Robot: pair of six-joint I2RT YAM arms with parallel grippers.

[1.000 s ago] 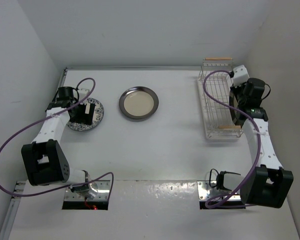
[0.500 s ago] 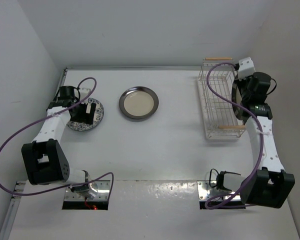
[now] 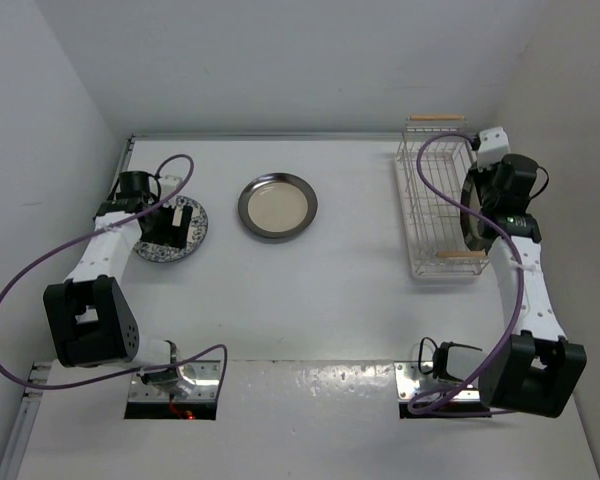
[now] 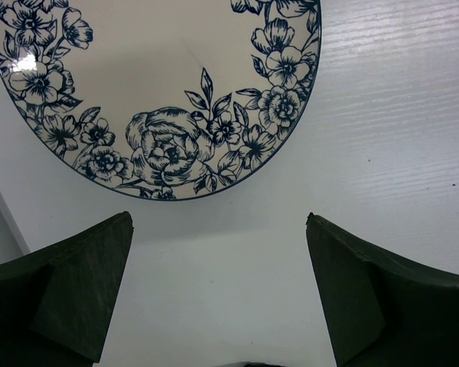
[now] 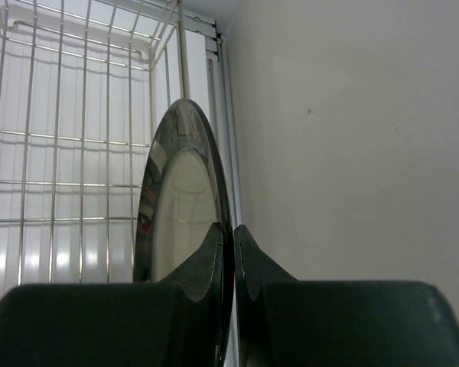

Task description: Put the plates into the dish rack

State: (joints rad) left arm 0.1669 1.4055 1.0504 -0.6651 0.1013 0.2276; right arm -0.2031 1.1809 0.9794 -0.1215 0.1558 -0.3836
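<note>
**One plate on edge at the rack's right side, two flat on the tabletop**

The right gripper is closed narrow on the rim of a dark-rimmed plate, which it holds upright on edge. The plate stands along the right-hand long side of the dish rack. The wire grid lies to its left and the enclosure's side wall is close on its right, so there is little room on that side. The pictures do not show whether the plate's lower edge is inside the wires. From above, the rack's basket looks open across its width, with one wooden handle at the near end and another at the far end.

The left gripper is spread wide over the tabletop, at the near edge of the white-and-blue floral plate. The plate's rim lies just ahead of the fingers, not between them. This plate lies flat near the left wall.

The dark-rimmed cream-centred plate lies flat beside the floral one with a gap between them. It is well apart from the rack, with a broad stretch of bare tabletop in between.
</note>
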